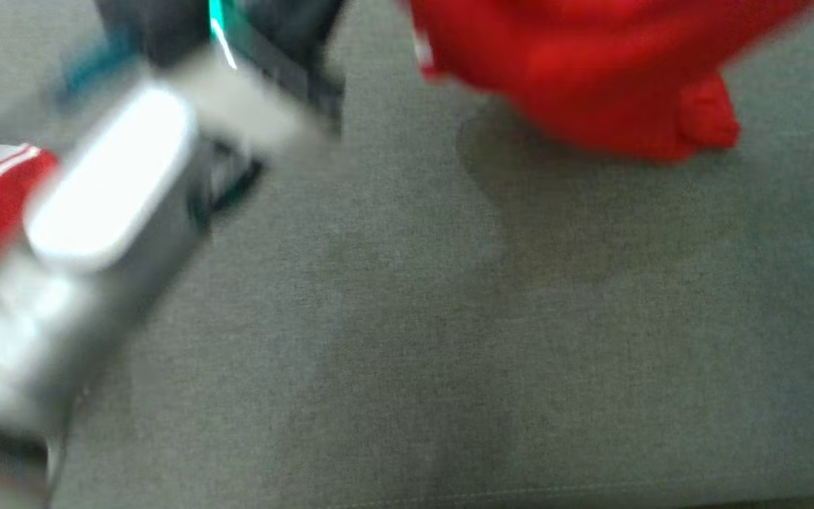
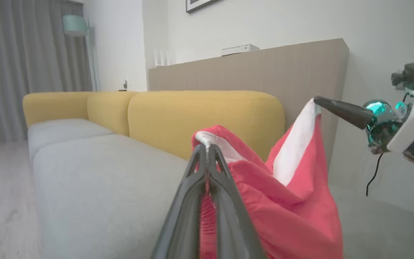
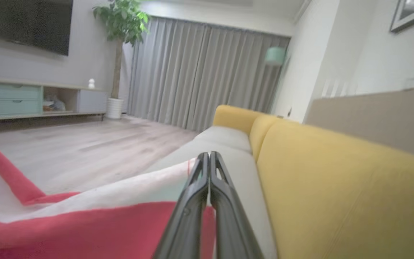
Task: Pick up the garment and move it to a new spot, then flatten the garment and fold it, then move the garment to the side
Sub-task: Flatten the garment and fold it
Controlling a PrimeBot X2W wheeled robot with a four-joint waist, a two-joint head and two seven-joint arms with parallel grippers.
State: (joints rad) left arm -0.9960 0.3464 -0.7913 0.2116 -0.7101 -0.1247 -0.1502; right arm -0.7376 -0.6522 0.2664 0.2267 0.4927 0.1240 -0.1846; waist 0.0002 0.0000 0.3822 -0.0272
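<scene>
The garment [image 2: 286, 201] is red with white bands and hangs bunched above the grey sofa seat [image 2: 95, 180]. My left gripper [image 2: 207, 146] is shut on a white-edged fold at the garment's top. Further right in the left wrist view, my right gripper [image 2: 318, 101] pinches a white band, holding that corner higher. In the right wrist view the right gripper [image 3: 208, 155] is shut on the garment [image 3: 84, 230], which drapes away to the lower left. The head view is blurred: red garment [image 1: 591, 78] at the top right, a pale forearm [image 1: 110, 184] at the left.
The sofa has a yellow backrest [image 2: 199, 115] with a tan wall panel [image 2: 264, 68] behind it. Wooden floor [image 3: 84, 144], grey curtains [image 3: 199, 72], a low TV cabinet [image 3: 31, 100] and a potted plant [image 3: 120, 21] lie beyond the sofa's far end.
</scene>
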